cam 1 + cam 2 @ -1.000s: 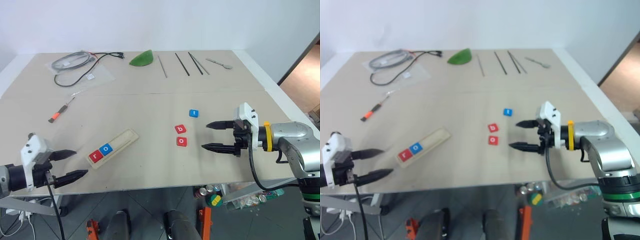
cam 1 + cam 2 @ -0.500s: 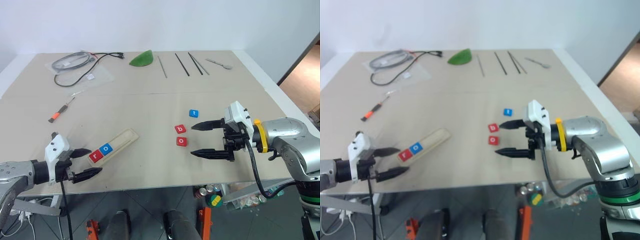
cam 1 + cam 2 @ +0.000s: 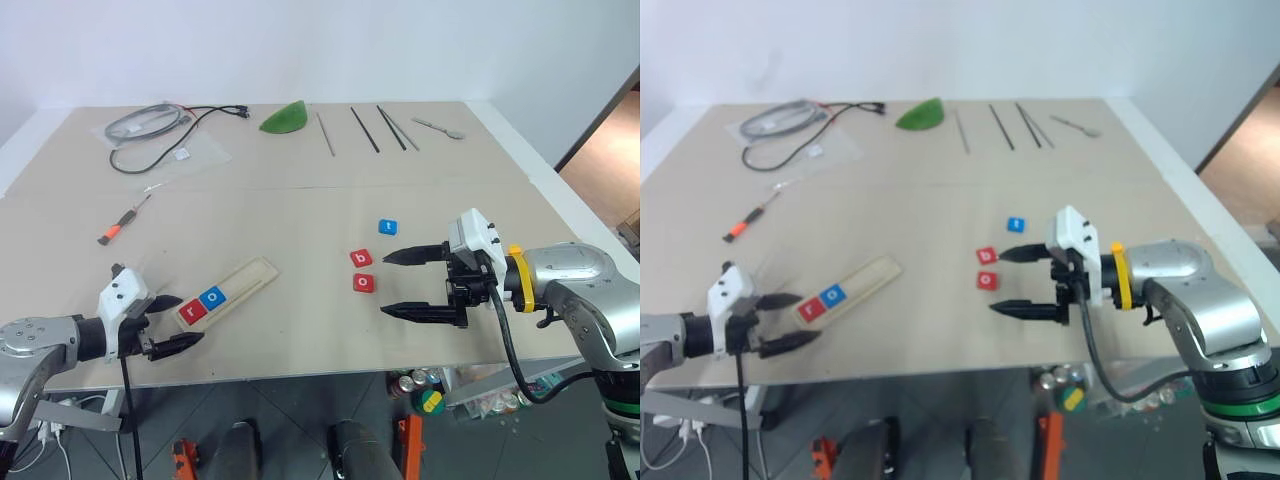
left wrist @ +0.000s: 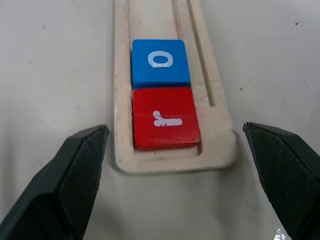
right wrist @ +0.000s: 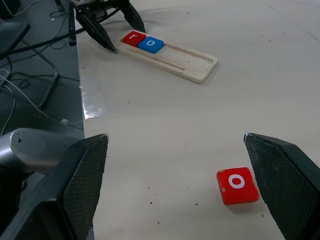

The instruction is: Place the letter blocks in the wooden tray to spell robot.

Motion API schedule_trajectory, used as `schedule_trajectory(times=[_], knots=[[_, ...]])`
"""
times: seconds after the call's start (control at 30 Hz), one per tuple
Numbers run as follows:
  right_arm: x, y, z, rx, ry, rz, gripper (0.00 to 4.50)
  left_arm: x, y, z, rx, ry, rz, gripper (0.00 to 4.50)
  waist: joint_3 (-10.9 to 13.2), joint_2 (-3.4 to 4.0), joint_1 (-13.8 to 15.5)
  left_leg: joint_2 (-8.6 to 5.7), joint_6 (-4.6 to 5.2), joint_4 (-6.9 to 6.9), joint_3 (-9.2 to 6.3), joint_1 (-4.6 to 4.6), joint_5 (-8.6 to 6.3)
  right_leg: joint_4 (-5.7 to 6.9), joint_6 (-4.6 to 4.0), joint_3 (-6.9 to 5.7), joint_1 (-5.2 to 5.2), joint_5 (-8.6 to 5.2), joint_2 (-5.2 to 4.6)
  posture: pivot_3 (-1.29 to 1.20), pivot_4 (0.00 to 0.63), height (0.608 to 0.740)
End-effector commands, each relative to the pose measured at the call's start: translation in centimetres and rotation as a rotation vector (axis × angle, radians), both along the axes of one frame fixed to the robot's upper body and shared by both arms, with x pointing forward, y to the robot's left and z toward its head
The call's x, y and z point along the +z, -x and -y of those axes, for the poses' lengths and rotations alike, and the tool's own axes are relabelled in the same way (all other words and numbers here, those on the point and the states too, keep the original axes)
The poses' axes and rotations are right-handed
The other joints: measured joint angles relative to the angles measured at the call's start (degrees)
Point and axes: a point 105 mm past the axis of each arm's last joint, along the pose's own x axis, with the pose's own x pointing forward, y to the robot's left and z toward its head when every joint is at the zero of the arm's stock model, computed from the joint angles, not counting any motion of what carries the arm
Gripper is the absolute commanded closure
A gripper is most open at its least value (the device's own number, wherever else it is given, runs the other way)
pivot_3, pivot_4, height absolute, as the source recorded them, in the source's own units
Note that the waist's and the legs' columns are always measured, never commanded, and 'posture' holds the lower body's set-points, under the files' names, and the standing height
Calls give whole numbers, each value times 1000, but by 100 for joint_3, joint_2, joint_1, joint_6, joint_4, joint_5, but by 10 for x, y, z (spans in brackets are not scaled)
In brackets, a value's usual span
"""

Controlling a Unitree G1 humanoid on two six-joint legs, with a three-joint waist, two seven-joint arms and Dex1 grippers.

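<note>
- Left gripper point(image 3: 172, 322), jaws wide and empty, flanks the near end of the long pale wooden tray point(image 3: 250, 278), which holds red r tile point(image 3: 192, 310) and blue o tile point(image 3: 211, 297).
- Red b tile point(image 3: 360, 258), red o tile point(image 3: 363, 283) and blue t tile point(image 3: 388, 227) lie loose mid-table.
- Right gripper point(image 3: 392, 283), wide open and empty, hovers just beside them.

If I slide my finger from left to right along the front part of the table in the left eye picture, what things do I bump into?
left gripper → red r block → blue o block → red o block → right gripper
</note>
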Motion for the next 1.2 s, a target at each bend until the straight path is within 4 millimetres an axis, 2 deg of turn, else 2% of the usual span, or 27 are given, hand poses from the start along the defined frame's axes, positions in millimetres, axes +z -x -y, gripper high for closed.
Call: schedule_trajectory(times=[0.03, 0.13, 0.2, 0.3, 0.57, 0.7, 0.97, 1.2], knots=[[13, 4, 2, 1, -4, 54, 25, -11, 0, -1, 4, -13, -36, 0, 0, 1, 0, 0, 0, 0, 0, 1, 0, 0, 0, 0, 2, 1, 0, 0, 150, 740], [12, 5, 2, -3, -2, 55, 25, -15, 1, 1, -11, -10, -52, 0, -4, 4, 2, 0, 1, 1, 0, 7, 1, 0, -1, 0, 8, 4, -1, 0, 150, 740], [12, 5, 2, -4, -1, 57, 0, -16, 3, 4, -24, -13, -59, 413, -4, 6, 0, -1, 1, 1, 2, 23, 1, 0, -1, 0, 24, 5, -5, 0, 150, 740], [13, 5, 3, -6, 0, 59, 0, -14, 5, 10, -48, 12, -51, 1293, -4, 6, -1, -2, -2, 1, 3, 51, -1, -3, -2, 0, 51, 4, -8, 0, 150, 740], [12, 3, 4, -12, 8, 60, 0, -12, 1, 12, -64, -22, -43, 1298, -4, 6, 13, -9, -4, 0, 15, 53, -3, -4, 9, 0, 55, -5, -24, 0, 150, 740], [12, 3, 5, -14, 8, 61, 0, -5, -8, 16, -132, -31, -10, 1298, -5, 6, 38, -23, -4, 0, 17, 53, -5, -5, 13, -4, 53, -8, -41, 0, 150, 740], [19, 4, 14, -15, -13, 21, 0, 25, -46, 26, -387, -20, 151, 1298, -2, 1, 57, -29, -7, 5, 17, 42, -7, -12, 3, -10, 57, 1, -47, 0, 150, 740], [30, 7, 22, -23, -50, 9, 0, 31, -70, 26, -574, -104, 152, 1298, -2, 1, 46, -23, 22, 0, 14, 32, -9, -9, 30, -12, 52, -18, -32, 0, 150, 740]])
